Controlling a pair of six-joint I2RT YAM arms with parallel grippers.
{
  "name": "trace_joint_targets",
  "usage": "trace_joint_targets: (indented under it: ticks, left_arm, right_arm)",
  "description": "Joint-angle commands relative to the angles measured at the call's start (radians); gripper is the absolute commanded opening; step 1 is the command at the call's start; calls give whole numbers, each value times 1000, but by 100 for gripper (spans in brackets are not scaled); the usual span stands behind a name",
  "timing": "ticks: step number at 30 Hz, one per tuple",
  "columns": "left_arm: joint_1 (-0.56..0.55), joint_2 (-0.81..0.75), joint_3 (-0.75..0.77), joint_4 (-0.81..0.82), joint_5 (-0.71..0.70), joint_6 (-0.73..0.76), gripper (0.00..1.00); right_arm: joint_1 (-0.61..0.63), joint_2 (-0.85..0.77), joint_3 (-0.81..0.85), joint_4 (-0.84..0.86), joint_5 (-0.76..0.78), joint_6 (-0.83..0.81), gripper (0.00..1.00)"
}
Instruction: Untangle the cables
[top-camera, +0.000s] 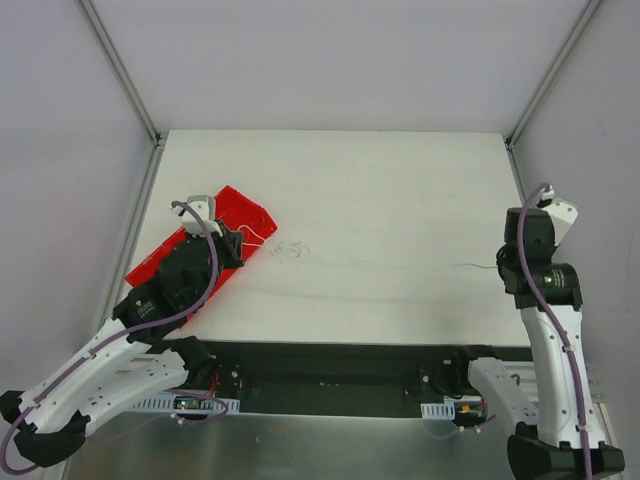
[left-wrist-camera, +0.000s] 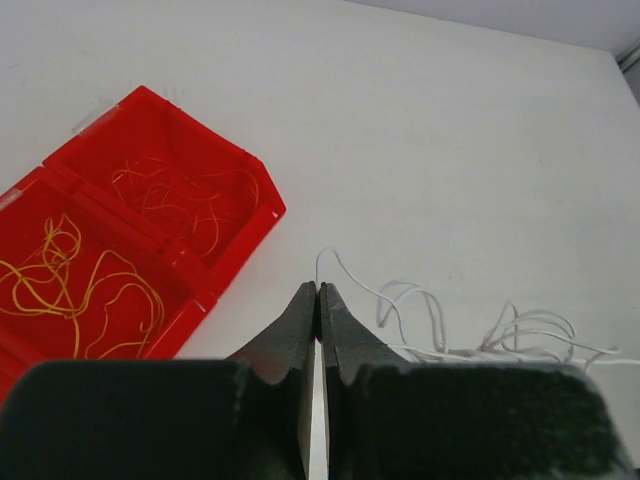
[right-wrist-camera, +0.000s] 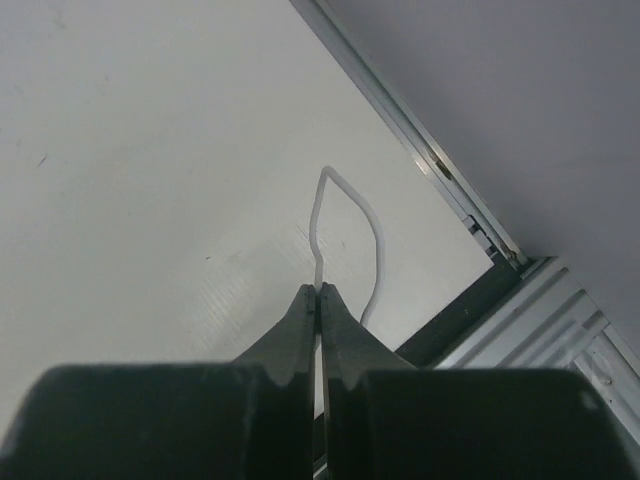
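Bright, even overhead light, faint shadows, blurry close foreground

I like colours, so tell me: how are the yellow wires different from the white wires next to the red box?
The yellow wires are bright yellow; the white wires are pale. The yellow wires lie inside the red box; the white wires hang above the table. Nothing touches the yellow wires, but the shut left pincer pinches one white strand. Both are thin and curly.

I am counting one red box (left-wrist-camera: 240, 250), one yellow wire bunch (left-wrist-camera: 72, 285), one orange wire bunch (left-wrist-camera: 188, 200), one white wire bunch (left-wrist-camera: 470, 335), one white wire loop (right-wrist-camera: 376, 235), and two grippers: my left gripper (left-wrist-camera: 318, 290), my right gripper (right-wrist-camera: 318, 292).
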Motion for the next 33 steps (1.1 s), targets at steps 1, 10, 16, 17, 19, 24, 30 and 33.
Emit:
trace_joint_targets:
  ticks: [1, 10, 16, 17, 19, 24, 30, 33]
  left_arm:
    - [6, -6, 45, -70, -95, 77, 0]
    - [6, -41, 166, -214, -248, 164, 0]
    - [6, -116, 148, -217, -216, 205, 0]
    - [7, -122, 152, -214, -239, 236, 0]
    - [6, -135, 188, -211, -309, 294, 0]
    - [7, -171, 290, -201, -373, 394, 0]
    - [6, -190, 421, -106, -449, 648, 0]
    - [4, -204, 508, -75, -328, 658, 0]
  right_arm:
    - [-151, 52, 23, 17, -109, -20, 1]
    - [-434, 121, -17, 80, -327, 36, 0]
    - [-439, 162, -28, 112, -294, 25, 1]
    - [-439, 173, -26, 114, -269, 22, 1]
    - [-442, 193, -22, 118, -260, 23, 1]
    - [-466, 215, -20, 144, -315, 25, 1]
    - [-495, 235, 1, 143, -345, 23, 1]
    - [-496, 239, -2, 148, -371, 23, 0]
